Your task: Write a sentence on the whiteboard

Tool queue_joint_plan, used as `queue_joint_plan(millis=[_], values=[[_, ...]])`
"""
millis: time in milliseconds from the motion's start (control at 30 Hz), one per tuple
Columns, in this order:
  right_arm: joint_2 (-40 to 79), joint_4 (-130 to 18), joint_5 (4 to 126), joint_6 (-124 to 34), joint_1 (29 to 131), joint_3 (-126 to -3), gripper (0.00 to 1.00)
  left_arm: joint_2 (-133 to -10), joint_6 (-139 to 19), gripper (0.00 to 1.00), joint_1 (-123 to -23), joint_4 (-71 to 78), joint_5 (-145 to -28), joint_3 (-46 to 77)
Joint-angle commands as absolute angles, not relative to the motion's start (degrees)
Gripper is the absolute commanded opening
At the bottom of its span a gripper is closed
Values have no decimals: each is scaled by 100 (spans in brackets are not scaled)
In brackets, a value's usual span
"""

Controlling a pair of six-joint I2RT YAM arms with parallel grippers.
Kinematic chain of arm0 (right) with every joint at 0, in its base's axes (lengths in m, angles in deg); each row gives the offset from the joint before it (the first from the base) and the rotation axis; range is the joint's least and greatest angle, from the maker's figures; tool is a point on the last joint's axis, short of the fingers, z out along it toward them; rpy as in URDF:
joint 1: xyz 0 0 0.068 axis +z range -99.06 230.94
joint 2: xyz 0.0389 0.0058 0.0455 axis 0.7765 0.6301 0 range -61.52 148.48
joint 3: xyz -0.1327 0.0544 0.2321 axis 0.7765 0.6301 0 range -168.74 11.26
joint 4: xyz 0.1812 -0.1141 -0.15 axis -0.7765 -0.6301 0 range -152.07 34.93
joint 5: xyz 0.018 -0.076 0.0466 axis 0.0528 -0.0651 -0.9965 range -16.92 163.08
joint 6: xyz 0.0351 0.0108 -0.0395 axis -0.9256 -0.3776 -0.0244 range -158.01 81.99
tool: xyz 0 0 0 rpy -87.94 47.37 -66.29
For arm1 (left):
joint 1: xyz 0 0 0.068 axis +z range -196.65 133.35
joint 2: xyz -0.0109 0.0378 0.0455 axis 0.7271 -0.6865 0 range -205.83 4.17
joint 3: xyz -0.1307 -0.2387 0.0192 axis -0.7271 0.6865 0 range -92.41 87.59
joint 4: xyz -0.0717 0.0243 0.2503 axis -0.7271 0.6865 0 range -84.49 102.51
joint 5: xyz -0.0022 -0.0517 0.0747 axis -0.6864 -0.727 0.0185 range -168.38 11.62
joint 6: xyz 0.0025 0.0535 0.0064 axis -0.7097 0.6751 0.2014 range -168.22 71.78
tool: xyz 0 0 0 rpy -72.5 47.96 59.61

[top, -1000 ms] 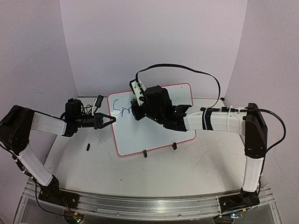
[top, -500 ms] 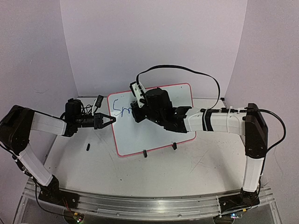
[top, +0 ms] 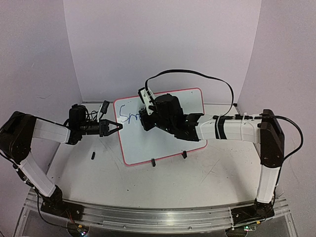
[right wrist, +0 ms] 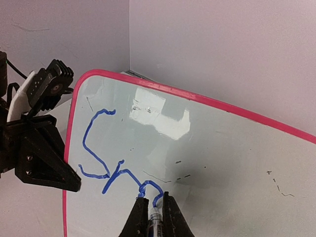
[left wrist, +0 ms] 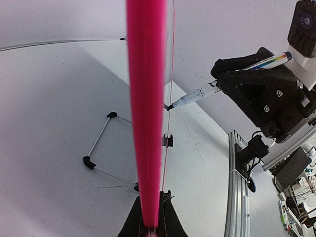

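From the overhead camera I see the whiteboard (top: 143, 143) standing tilted near the middle of the surface (top: 187, 182), with blue writing (top: 129, 117) at its upper left. My left gripper (top: 118, 126) meets the board's left edge. My right gripper (top: 143, 116) is up against the board face just right of the writing. On the left wrist camera the pink frame (left wrist: 145, 123) runs straight down between my fingers, which are clamped together on it low in the view. A marker (left wrist: 195, 96) touches the board face with its tip. On the right wrist camera my fingers are pinched on the marker's barrel, with its tip at the end of the blue writing. The left gripper sits at the frame's left edge.
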State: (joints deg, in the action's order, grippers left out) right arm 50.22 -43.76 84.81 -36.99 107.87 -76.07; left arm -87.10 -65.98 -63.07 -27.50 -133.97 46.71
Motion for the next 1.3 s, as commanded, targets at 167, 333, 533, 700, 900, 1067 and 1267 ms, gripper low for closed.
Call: queue_joint_plan(millis=[167, 333, 533, 700, 900, 1067, 1267], values=[[4318, -4468, 8439, -3746, 10867, -7575, 0, -8782, -6386, 0, -6273, -2691, -12995, 4549], [4152, -4357, 8177, -3742, 10785, -7503, 0, -8734, -6326, 0, -6277, -2678, -12959, 4584], [4307, -4338, 7977, -3755, 10561, -7714, 0, -8749, -6299, 0, -6275, -2681, -12938, 4602], [4572, -4512, 8000, -3531, 10517, -8029, 0, -8782, -6294, 0, -6278, -2673, -12953, 4583], [4815, -4635, 7941, -3522, 10514, -8290, 0, -8779, -6312, 0, -6281, -2659, -12979, 4551], [4870, -4637, 7960, -3502, 10517, -8398, 0, -8780, -6315, 0, -6275, -2653, -12976, 4554], [4948, -4637, 8226, -3484, 10513, -8503, 0, -8777, -6316, 0, -6279, -2643, -12984, 4544]])
